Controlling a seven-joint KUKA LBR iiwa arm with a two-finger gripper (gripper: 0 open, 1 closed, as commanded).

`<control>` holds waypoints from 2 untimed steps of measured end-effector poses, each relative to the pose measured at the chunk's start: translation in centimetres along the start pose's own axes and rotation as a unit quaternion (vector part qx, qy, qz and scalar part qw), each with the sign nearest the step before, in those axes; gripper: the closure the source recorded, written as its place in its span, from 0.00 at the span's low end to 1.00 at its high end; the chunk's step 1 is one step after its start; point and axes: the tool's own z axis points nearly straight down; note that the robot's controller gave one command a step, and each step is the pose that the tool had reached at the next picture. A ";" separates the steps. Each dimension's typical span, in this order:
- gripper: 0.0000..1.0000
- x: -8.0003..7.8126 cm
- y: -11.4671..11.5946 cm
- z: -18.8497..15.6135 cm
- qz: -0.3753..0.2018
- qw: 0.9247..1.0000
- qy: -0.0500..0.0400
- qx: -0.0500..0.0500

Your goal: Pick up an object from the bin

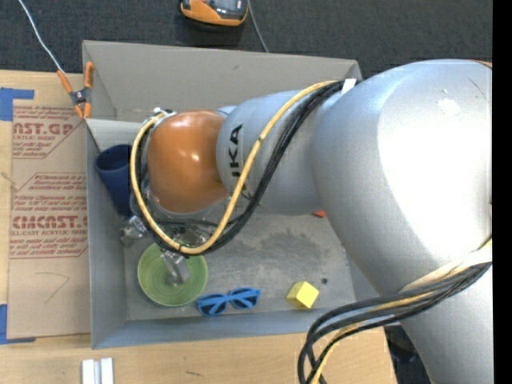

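Note:
My gripper (174,272) hangs below the orange dome in the bin's left half, and its fingertips reach down onto a flat green round disc (170,280) near the front wall. The disc lies flat on the bin floor under the fingers. A dark blue cup (114,174) stands against the left wall, just left of the wrist. A pair of blue toy sunglasses (228,300) lies right of the disc along the front wall.
A small yellow block (303,294) sits on the floor right of the sunglasses. A tiny orange bit (319,213) shows beside the arm. The arm covers the bin's back and right side.

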 end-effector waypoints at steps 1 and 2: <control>0.00 5.5 3.0 -0.1 -0.096 0.995 -0.004 0.001; 1.00 5.4 2.9 -0.1 -0.096 0.995 -0.005 0.002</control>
